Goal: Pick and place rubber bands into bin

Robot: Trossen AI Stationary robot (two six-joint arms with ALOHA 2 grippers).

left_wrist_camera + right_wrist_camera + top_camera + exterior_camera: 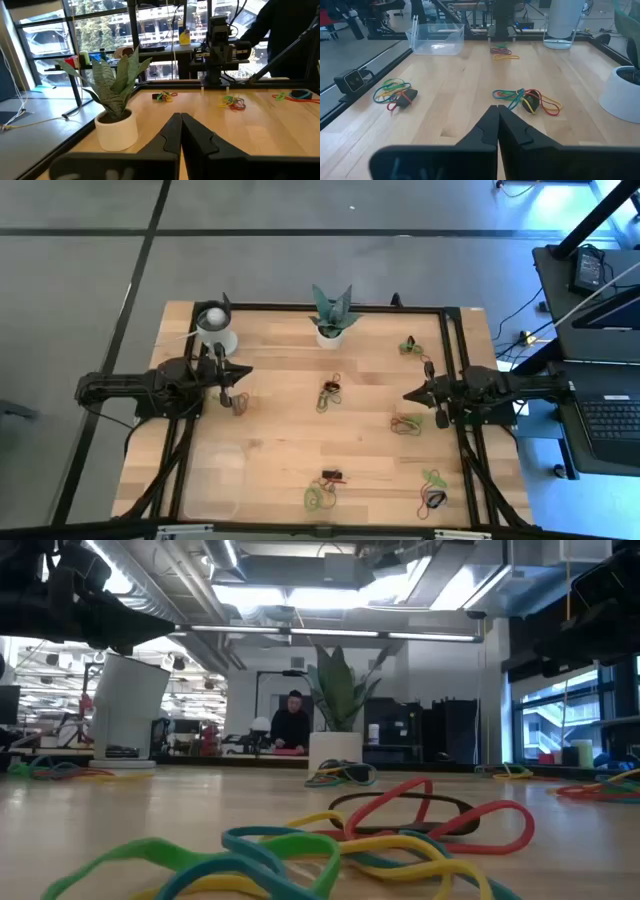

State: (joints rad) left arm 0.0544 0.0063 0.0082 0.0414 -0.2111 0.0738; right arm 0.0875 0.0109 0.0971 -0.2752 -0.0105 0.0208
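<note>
Rubber bands lie in several small coloured heaps on the wooden table, among them heaps at the middle [330,392], the right [408,423] and the near edge [320,495]. The right wrist view shows more heaps [527,100] [395,95]. The clear bin [436,39] stands on the table far ahead of my right gripper. My left gripper [247,370] [180,120] hovers at the table's left, shut and empty. My right gripper [406,394] [497,112] hovers at the right, also shut and empty. They point at each other.
A white cup [215,328] stands at the far left and a potted plant [330,320] at the far middle. Small black blocks lie in some heaps [407,96]. A black frame [450,360] borders the table. Beyond the table's right edge stands a laptop [605,420].
</note>
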